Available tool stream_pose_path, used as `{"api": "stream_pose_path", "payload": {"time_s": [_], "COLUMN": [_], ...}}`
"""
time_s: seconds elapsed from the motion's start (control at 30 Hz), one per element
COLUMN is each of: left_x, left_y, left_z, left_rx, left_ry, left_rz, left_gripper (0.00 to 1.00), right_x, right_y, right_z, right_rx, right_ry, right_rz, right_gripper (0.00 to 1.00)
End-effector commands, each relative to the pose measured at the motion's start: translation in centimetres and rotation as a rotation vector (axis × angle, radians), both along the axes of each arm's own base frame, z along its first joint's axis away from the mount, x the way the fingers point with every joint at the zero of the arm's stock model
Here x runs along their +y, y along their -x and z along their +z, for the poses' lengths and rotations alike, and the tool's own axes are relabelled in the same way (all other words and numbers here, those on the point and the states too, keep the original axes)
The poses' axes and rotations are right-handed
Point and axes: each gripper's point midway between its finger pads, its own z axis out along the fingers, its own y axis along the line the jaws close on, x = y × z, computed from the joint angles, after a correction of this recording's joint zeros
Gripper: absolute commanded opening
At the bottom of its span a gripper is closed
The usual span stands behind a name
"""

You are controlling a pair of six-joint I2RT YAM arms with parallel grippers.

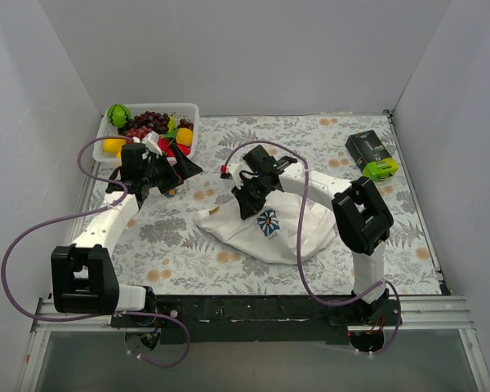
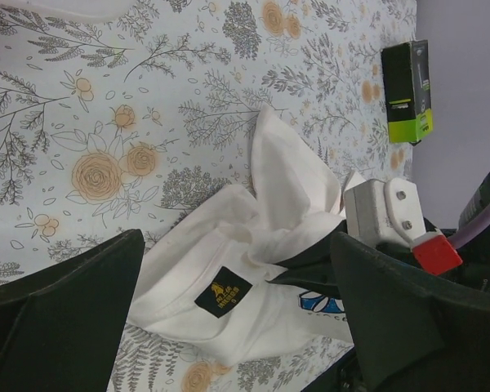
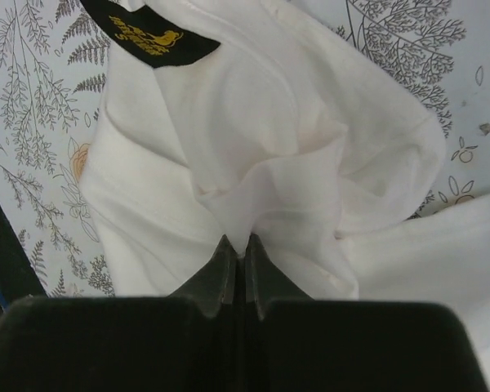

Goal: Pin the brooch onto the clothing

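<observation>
At centre of the top view, right fingers [image 3: 229,266] clamp shut on a raised fold of the T-shirt [image 1: 253,235] near its neck label [image 3: 151,37], left fingers [image 1: 182,169] gape empty off to upper left by the fruit basket [image 1: 193,129], brooch nowhere discernible.

**Our two arms, white and black**

Our left arm [image 1: 106,220] and right arm [image 1: 314,186] are smooth white tubes with chunky black blocks at the bends. A thin purple cable [image 1: 6,265] loops along the left arm, and a second purple cable [image 1: 299,245] hangs by the right one. The left tool [image 2: 237,241] has two wide, dark, flat fingers [image 2: 65,310]. The right tool [image 3: 241,245] has dark fingers [image 3: 212,286] with pointy tips. By the right tool we see a white plate [image 2: 384,212] with two round holes and a small red plug [image 2: 437,251].
</observation>
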Motion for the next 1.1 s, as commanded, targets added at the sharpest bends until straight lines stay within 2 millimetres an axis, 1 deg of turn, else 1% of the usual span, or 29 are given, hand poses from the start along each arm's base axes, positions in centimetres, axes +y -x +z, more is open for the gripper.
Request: {"api": "stream_pose_path", "payload": {"time_s": [0.0,0.03,0.07,0.1,0.13,0.17,0.2,0.23,0.27,0.3,0.33,0.37,0.4,0.43,0.5,0.53,0.6,0.63,0.7,0.73,0.8,0.83,0.87,0.9,0.93,0.97,1.0,1.03,1.07], "left_x": [0.2,0.2,0.3,0.3,0.4,0.4,0.5,0.5,0.5,0.6,0.6,0.7,0.7,0.7,0.9,1.0,1.1,1.2,1.2,1.3,1.3,1.3,1.5,1.5,1.7,1.7,1.7,1.8,1.7], "left_y": [0.0,0.0,0.1,0.1,0.1,0.2,0.2,0.2,0.2,0.3,0.3,0.3,0.2,0.3,0.2,0.3,0.2,0.2,0.1,0.0,-0.1,-0.1,-0.1,-0.1,-0.1,-0.1,-0.2,-0.2,-0.3], "left_z": [0.6,0.7,0.8,0.8,0.8,1.0,1.0,1.0,1.0,1.1,1.1,1.2,1.2,1.2,1.2,1.0,1.0,0.9,0.7,0.6,0.6,0.5,0.4,0.5,0.5,0.5,0.5,0.5,0.3], "left_rx": [-0.025,-0.026,-0.031,-0.029,-0.031,-0.036,-0.035,-0.036,-0.034,-0.040,-0.041,-0.043,-0.044,-0.044,-0.044,-0.040,-0.041,-0.038,-0.033,-0.030,-0.027,-0.026,-0.021,-0.024,-0.025,-0.028,-0.029,-0.029,-0.021], "left_ry": [-0.009,-0.010,-0.011,-0.012,-0.015,-0.016,-0.019,-0.021,-0.022,-0.023,-0.024,-0.025,-0.025,-0.027,-0.028,-0.030,-0.030,-0.032,-0.031,-0.032,-0.034,-0.036,-0.043,-0.049,-0.054,-0.057,-0.061,-0.063,-0.060], "left_rz": [-0.008,-0.007,-0.005,-0.002,-0.001,0.000,0.002,0.002,0.004,0.006,0.007,0.009,0.012,0.014,0.024,0.028,0.037,0.045,0.048,0.049,0.048,0.046,0.055,0.053,0.056,0.056,0.055,0.054,0.052], "left_gripper": [0.98,0.98,0.98,0.98,0.98,0.98,0.98,0.98,0.98,0.98,0.98,0.98,0.98,0.98,0.98,0.98,0.98,0.98,0.98,0.98,0.98,0.98,0.98,0.98,0.98,0.98,0.98,0.98,0.98], "right_x": [1.0,0.9,0.3,-0.1,-0.6,-2.0,-2.4,-3.1,-4.5,-5.0,-5.9,-6.4,-6.6,-6.5,-6.0,-4.9,-3.7,-2.3,-0.7,0.7,1.6,2.2,1.8,1.6,1.7,0.9,0.7,0.4,-0.4], "right_y": [-3.1,-4.1,-6.5,-7.8,-8.9,-11.0,-12.7,-13.5,-15.0,-15.9,-15.9,-16.0,-15.9,-14.8,-13.4,-11.6,-9.8,-7.8,-5.3,-2.6,0.5,3.5,5.3,6.9,10.1,12.2,13.6,15.9,17.0], "right_z": [5.2,6.5,8.3,9.7,11.9,13.4,16.9,19.8,21.9,25.4,28.3,30.1,32.5,34.4,36.0,36.1,35.0,32.8,30.5,27.1,23.2,19.9,17.6,16.1,15.6,13.2,13.0,13.9,13.3], "right_rx": [-0.097,-0.129,-0.180,-0.216,-0.264,-0.327,-0.407,-0.477,-0.556,-0.644,-0.714,-0.765,-0.815,-0.836,-0.856,-0.845,-0.823,-0.779,-0.730,-0.671,-0.597,-0.539,-0.492,-0.462,-0.407,-0.344,-0.315,-0.277,-0.240], "right_ry": [-0.095,-0.113,-0.132,-0.144,-0.164,-0.158,-0.198,-0.221,-0.211,-0.247,-0.271,-0.286,-0.325,-0.372,-0.407,-0.420,-0.402,-0.365,-0.327,-0.269,-0.208,-0.161,-0.109,-0.079,-0.097,-0.074,-0.097,-0.163,-0.170], "right_rz": [-0.012,-0.037,-0.107,-0.148,-0.181,-0.250,-0.304,-0.346,-0.418,-0.461,-0.489,-0.507,-0.510,-0.477,-0.435,-0.375,-0.316,-0.247,-0.171,-0.094,-0.011,0.063,0.104,0.139,0.223,0.276,0.304,0.356,0.371], "right_gripper": [0.01,0.01,0.01,0.01,0.01,0.01,0.01,0.01,0.01,0.01,0.01,0.01,0.01,0.01,0.01,0.01,0.01,0.01,0.01,0.01,0.01,0.01,0.01,0.01,0.01,0.01,0.01,0.01,0.06]}}
